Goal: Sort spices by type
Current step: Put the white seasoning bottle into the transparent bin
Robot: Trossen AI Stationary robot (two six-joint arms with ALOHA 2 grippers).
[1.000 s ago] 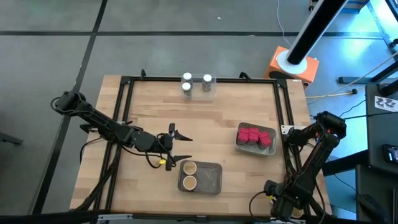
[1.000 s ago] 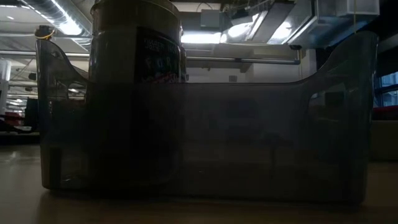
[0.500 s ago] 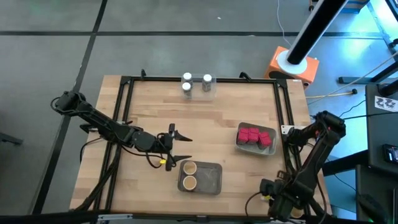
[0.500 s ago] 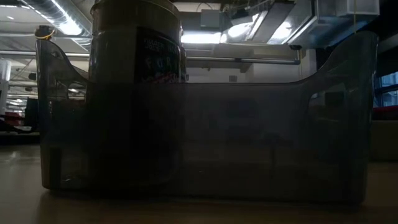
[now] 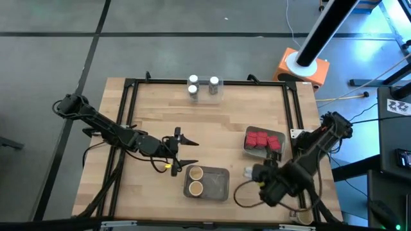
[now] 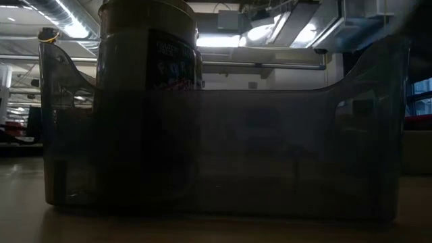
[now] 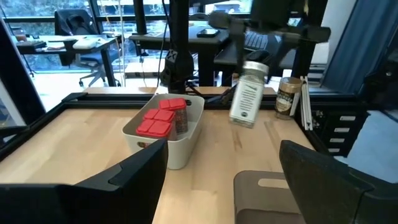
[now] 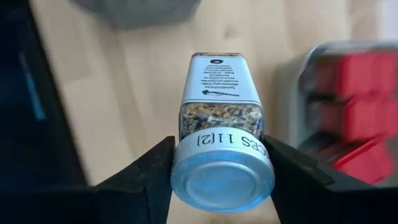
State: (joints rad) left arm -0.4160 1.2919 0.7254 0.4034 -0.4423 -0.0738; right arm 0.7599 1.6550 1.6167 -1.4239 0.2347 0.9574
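While the low view shows little beyond the dim wall of the clear plastic tray [image 6: 270,155] with one dark jar [image 6: 147,101] standing in it, its label too murky to read, the other views tell more. From above, the right gripper [image 5: 252,173] is blurred and its fingers are hard to make out there; it hangs over the table [image 5: 160,115] between the two grey trays, low near the front edge. The right wrist view settles it: the two dark fingers [image 8: 146,177] are clamped on either side of a white-capped jar [image 8: 221,134] just below its cap, the cap toward the camera and the base pointing away over the wood. The left wrist view shows that same jar tilted in the air. The left gripper [image 5: 182,151] stands with its fingers spread and nothing between them, just beside the grey tray [image 5: 218,186] holding two brown-topped jars [image 5: 195,180]. The red packs [image 5: 264,140] fill the other grey tray [image 5: 246,149]. Three more white-capped jars [image 5: 202,83] stand at the table's far edge.
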